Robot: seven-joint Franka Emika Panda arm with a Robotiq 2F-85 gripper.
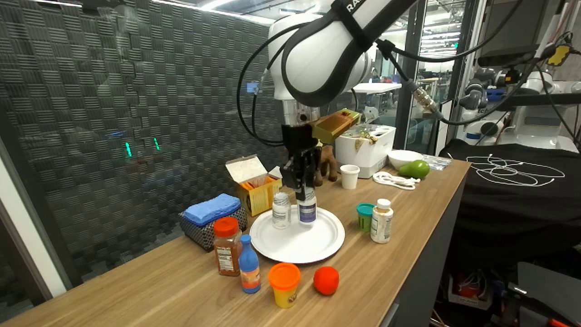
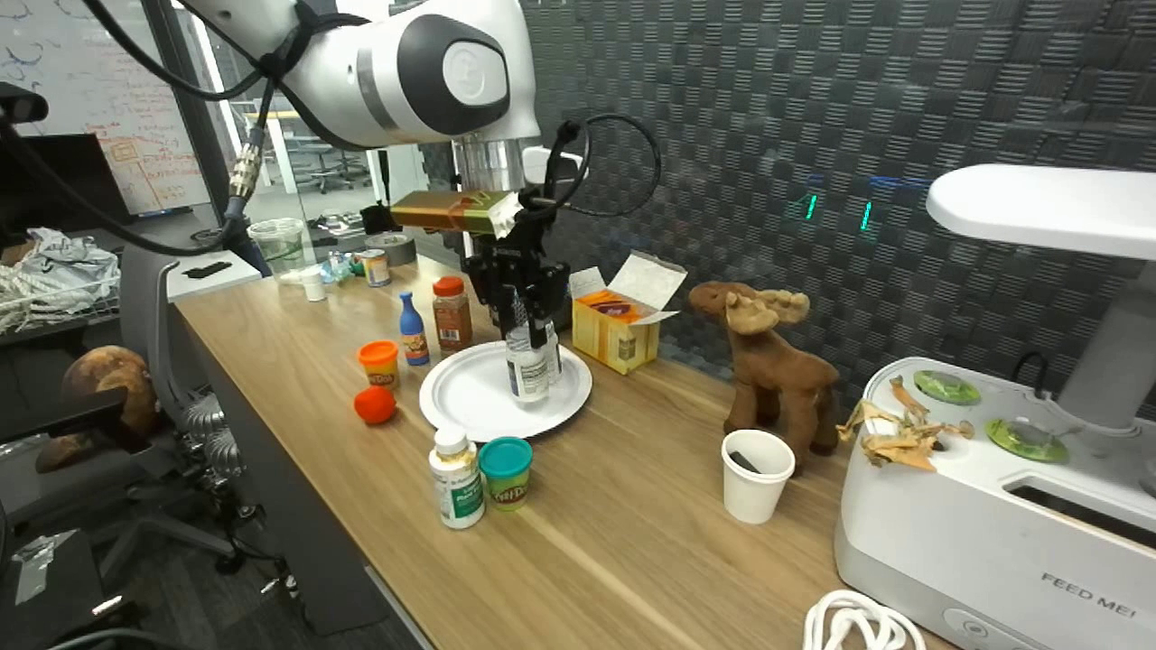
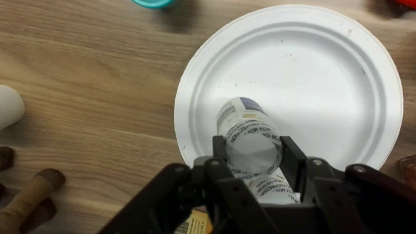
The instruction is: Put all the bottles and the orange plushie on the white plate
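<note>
Wrist view now, and a white pill bottle (image 3: pixel 244 128) is gripped roughly upright by the tool (image 3: pixel 253 145) at its lettered top, over the white plate (image 3: pixel 312 87), base contact unclear: probably light, stiff, slick, best pinched squarely there, without hard squeezing.

Your arm (image 1: pixel 317 63) was smooth, rounded and white, edged with thick black trim (image 1: pixel 313 98), and white letters (image 1: pixel 355 5), partly out of view, marked a dark stretch of it. In an exterior view you had a dark oval cap (image 2: pixel 420 79) with a pale disc (image 2: pixel 474 72) set in it, and a grey ring (image 2: pixel 373 86) beside that. Black cables (image 1: pixel 239 86) looped from the arm, one bearing a ridged metal connector (image 1: pixel 424 99). Lower down you could see a silver collar (image 1: pixel 297 112) and a gold-and-green block (image 2: pixel 452 210) with a pale, ragged end. Your claw (image 3: pixel 254 147) was black, with squared fingers (image 3: pixel 219 148) and small grey screws (image 3: pixel 317 162).
</note>
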